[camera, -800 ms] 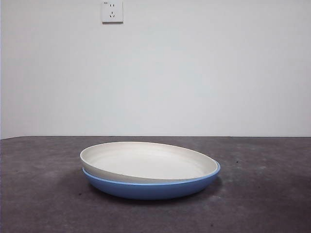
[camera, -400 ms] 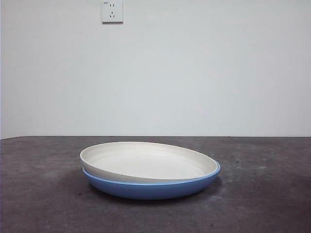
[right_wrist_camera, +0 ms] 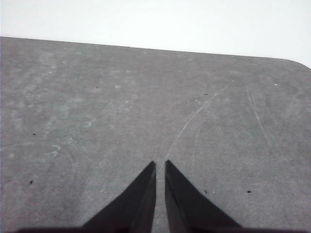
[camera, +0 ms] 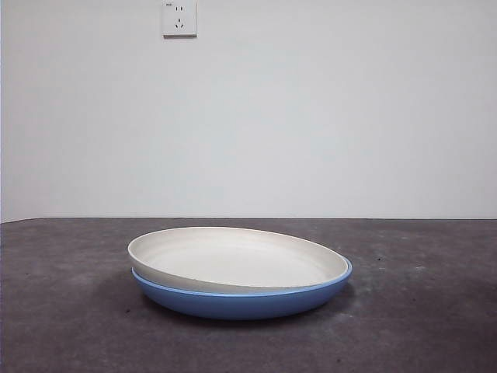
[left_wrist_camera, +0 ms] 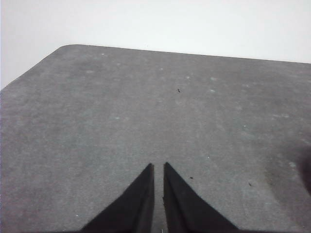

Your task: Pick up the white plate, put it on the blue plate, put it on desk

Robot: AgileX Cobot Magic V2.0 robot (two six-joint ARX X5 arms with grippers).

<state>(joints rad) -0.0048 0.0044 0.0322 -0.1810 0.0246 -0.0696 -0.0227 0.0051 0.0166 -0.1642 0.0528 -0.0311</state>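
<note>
A plain white wall (camera: 311, 116) is standing behind, carrying one white socket (camera: 179, 18) (high, near the top edge).

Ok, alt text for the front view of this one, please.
A white plate sits nested, slightly tilted, in a blue plate on a dark grey desk. Behind is a plain white wall with a power socket near the top; no arm is in view.

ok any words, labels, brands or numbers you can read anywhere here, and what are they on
Wall socket: a tiny dark mark at its top left corner, too small to read.
White plate: no text or mark showing.
Blue plate: no text or mark showing.
Desk: only specks and scratches, no writing.
Left gripper and right gripper: plain black, no label.
</note>
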